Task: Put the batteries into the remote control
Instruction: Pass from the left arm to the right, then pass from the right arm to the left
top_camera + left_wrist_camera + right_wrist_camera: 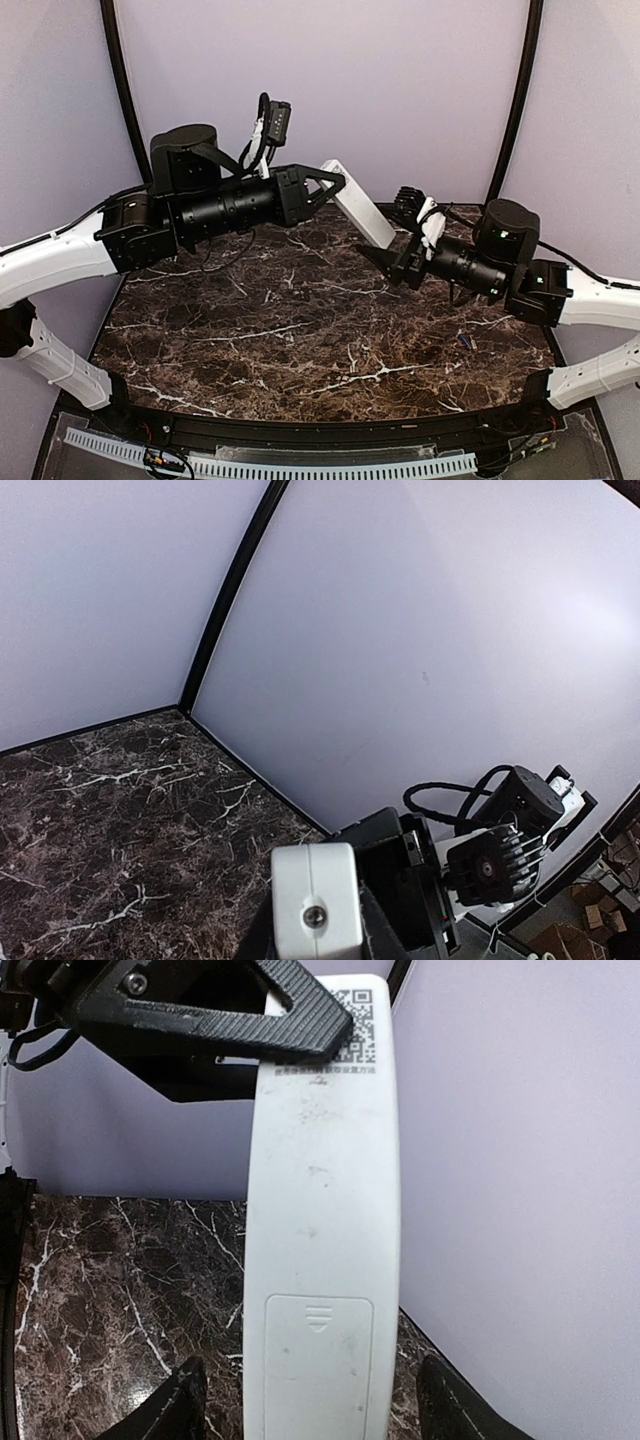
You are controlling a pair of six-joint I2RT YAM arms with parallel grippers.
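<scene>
The white remote control (362,208) hangs in the air over the back of the table, tilted down to the right. My left gripper (338,187) is shut on its upper end. In the left wrist view the remote (313,895) shows end-on between dark fingers. In the right wrist view its back face (325,1220) shows a QR label on top and a closed battery cover (318,1360). My right gripper (315,1412) is open, one finger on each side of the remote's lower end, with gaps. A small bluish battery (465,342) lies on the table at the right.
The dark marble table (300,330) is enclosed by pale walls close behind the remote. The right arm's wrist and cables (495,855) sit just past the remote's far end. The table's front edge has a black rim (330,430).
</scene>
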